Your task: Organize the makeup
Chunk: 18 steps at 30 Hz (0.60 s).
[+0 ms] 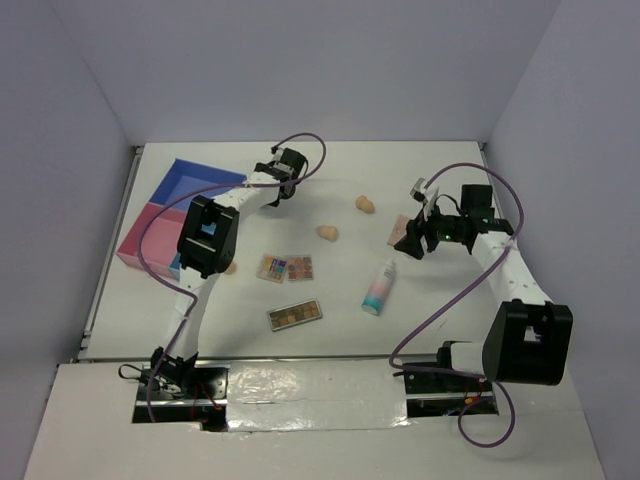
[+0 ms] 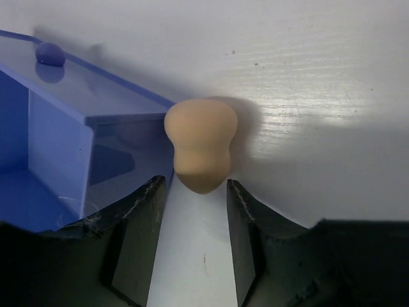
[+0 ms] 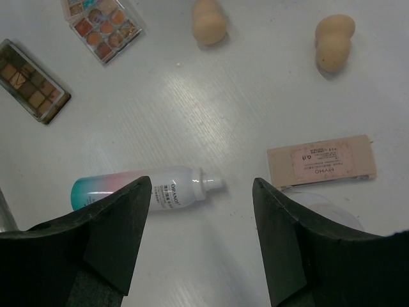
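The only writing shows in the right wrist view: the beige compact point(image 3: 319, 163) carries small print in which a word like "HYEHO" can be made out, and the white end of the white-pink-teal bottle point(image 3: 147, 192) has a short dark brand word too small to read with certainty. That view also shows the right gripper point(image 3: 201, 185) with its fingers wide apart and nothing between them, above the bottle's cap. The compact lies just to the right. A square palette point(image 3: 102, 22), a long palette point(image 3: 32, 80) and two other sponges point(image 3: 209, 22) lie farther off on the white table point(image 3: 192, 102). The left wrist view alone shows a peach sponge point(image 2: 201, 150) on the table just beside the tray point(image 2: 57, 147), against its blue wall. Its narrow end points into the gap of the left gripper point(image 2: 195, 192), whose fingers stand apart and are not clamped on it. A small blue blob point(image 2: 50, 54) sits on the tray's rim. From above, the left wrist hides that sponge, but a fourth sponge point(image 1: 230, 267) shows beside the left arm.
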{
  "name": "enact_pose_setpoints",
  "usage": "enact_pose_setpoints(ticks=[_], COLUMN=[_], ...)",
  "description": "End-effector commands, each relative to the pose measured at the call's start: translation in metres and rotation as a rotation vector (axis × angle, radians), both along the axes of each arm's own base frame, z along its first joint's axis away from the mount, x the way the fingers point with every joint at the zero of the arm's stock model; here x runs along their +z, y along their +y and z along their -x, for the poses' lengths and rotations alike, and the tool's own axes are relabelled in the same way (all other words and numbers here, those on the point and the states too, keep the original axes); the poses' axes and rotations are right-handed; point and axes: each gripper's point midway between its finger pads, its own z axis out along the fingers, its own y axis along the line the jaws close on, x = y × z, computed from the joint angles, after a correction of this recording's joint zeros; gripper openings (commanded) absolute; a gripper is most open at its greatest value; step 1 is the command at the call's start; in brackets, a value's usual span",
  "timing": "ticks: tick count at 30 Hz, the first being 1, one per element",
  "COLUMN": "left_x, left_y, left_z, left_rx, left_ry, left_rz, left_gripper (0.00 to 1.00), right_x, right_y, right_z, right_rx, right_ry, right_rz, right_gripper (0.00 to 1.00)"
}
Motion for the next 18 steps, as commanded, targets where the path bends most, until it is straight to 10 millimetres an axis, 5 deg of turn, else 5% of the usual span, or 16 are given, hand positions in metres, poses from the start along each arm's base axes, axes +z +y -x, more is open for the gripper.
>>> enact_pose_setpoints(ticks=[1, 8, 18], left_x=[-0.007, -0.009, 0.004], left_y=[-0.001, 0.005, -0.022], left_z=[-0.006, -0.011, -0.012], left_rx=[0.007, 0.027, -0.046], left_ry=[-0.010, -0.017, -0.044], left_rz=[-0.005, 0.032, 0.153], left_gripper=[0.55, 0.46, 0.11], right_x=[0.015, 0.016, 0.011], right_y=[0.004, 0.006, 0.009], right_z=[-0.009, -0.007, 0.000], right_rx=[0.027, 0.032, 0.037], right_ry=[-0.038, -0.031, 0.000], right_rz=[-0.016, -0.029, -0.047], right_gripper=[0.72, 0.72, 0.72])
